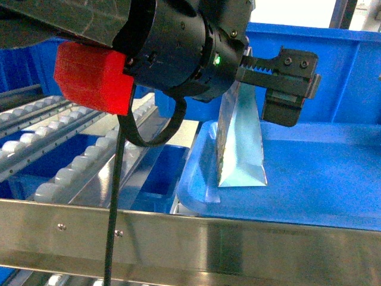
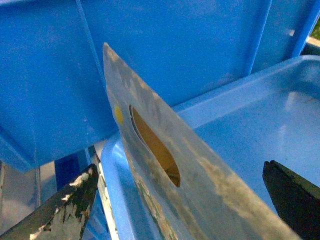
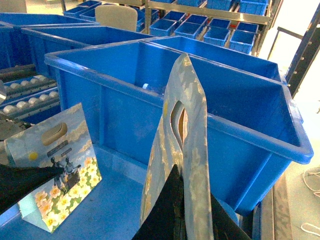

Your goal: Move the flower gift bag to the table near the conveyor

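A flower gift bag (image 1: 244,155) stands upright on a blue tray (image 1: 321,179), close to the tray's left rim. My left gripper (image 1: 260,101) is at the bag's top. In the left wrist view it (image 2: 180,167) is open, with the bag (image 2: 200,190) and its handle slot between the worn fingers, which do not touch it. My right gripper (image 3: 192,195) is shut on one panel of a flower gift bag (image 3: 187,115). Another bag (image 3: 60,170) with daisies and two dark robot figures stands to its left. The conveyor (image 1: 53,149) runs along the left. The table is out of view.
A large blue bin (image 3: 240,130) stands right behind the bags. A steel frame bar (image 1: 190,232) crosses the front of the head view. A smaller blue bin (image 1: 155,173) sits below the rollers. Shelves of blue bins (image 3: 215,25) fill the background.
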Controlling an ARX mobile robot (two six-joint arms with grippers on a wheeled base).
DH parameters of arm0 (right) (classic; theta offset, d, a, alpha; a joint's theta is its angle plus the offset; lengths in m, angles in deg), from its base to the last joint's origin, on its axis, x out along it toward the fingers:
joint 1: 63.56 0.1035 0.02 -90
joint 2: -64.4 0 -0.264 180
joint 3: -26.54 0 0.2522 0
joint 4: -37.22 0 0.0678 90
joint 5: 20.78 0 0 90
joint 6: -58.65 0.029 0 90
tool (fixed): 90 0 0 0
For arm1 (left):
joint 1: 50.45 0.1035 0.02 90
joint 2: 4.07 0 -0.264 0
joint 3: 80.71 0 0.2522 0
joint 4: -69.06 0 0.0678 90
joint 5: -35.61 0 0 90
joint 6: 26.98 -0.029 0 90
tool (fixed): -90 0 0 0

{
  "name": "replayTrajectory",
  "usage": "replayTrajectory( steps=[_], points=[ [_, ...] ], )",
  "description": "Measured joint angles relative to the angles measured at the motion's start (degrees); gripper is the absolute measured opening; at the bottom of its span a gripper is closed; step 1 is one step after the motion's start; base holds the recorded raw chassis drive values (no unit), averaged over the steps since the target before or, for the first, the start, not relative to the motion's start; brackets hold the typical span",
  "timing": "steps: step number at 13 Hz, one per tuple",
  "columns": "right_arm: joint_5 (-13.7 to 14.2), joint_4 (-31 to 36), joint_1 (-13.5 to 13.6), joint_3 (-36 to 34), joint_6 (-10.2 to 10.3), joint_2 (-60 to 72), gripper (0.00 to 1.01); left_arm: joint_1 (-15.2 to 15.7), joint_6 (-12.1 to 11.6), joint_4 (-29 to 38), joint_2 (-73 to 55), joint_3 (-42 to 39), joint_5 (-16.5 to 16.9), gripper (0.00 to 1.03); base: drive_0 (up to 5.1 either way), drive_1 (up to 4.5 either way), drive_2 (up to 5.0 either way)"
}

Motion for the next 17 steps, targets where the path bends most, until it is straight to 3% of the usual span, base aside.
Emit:
replayTrajectory(
  steps=[2,3,6,10,11,13,16,17],
  points=[
    [0.0,0.0,0.0,0.0,0.0,0.0,0.02,0.0,-0.1,1.0,-0.8,0.0,-1.9,0.98,0.0,0.0,0.0],
    [0.0,0.0,0.0,0.0,0.0,0.0,0.02,0.0,-0.2,1.0,-0.8,0.0,-1.9,0.9,0.0,0.0,0.0],
    [0.0,0.0,0.0,0.0,0.0,0.0,0.02,0.0,-0.2,1.0,-0.8,0.0,-1.9,0.5,0.0,0.0,0.0],
    [0.0,0.0,0.0,0.0,0.0,0.0,0.02,0.0,-0.2,1.0,-0.8,0.0,-1.8,0.07,0.0,0.0,0.0],
    [0.0,0.0,0.0,0.0,0.0,0.0,0.02,-0.1,-0.1,1.1,-0.8,0.0,-1.8,0.02,0.0,0.0,0.0],
    [0.0,0.0,0.0,0.0,0.0,0.0,0.02,0.5,0.5,3.3,-0.2,-1.0,-3.9,0.02,0.0,0.0,0.0],
    [0.0,0.0,0.0,0.0,0.0,0.0,0.02,4.3,5.1,3.0,9.7,-3.6,-5.3,0.02,0.0,0.0,0.0],
    [0.0,0.0,0.0,0.0,0.0,0.0,0.02,8.3,8.5,2.1,18.5,-7.0,-5.6,0.02,0.0,0.0,0.0]
  ],
)
